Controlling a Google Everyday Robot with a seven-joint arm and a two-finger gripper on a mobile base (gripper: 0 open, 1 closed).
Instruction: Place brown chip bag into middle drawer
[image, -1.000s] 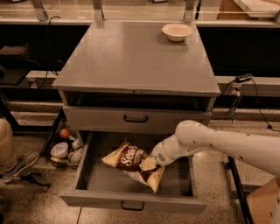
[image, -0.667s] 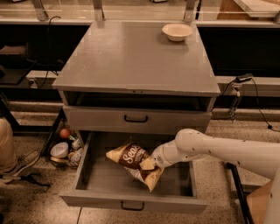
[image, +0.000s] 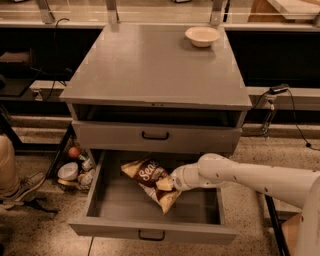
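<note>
The brown chip bag, dark brown with white script and pale yellow edges, is tilted inside the open middle drawer, the lowest grey drawer with a black handle on its front. My gripper reaches in from the right on a white arm and is half open at the brown chip bag's right edge, just above the drawer floor. The bag's lower corner points down toward the drawer's middle.
A closed grey drawer front with a black handle sits above. A cream bowl stands on the cabinet top. Cans and clutter lie on the floor left of the cabinet. A person's leg and shoe are at far left.
My gripper and the bag have moved slightly back and lower inside the drawer; the bag is a little more to the left than a second ago.
</note>
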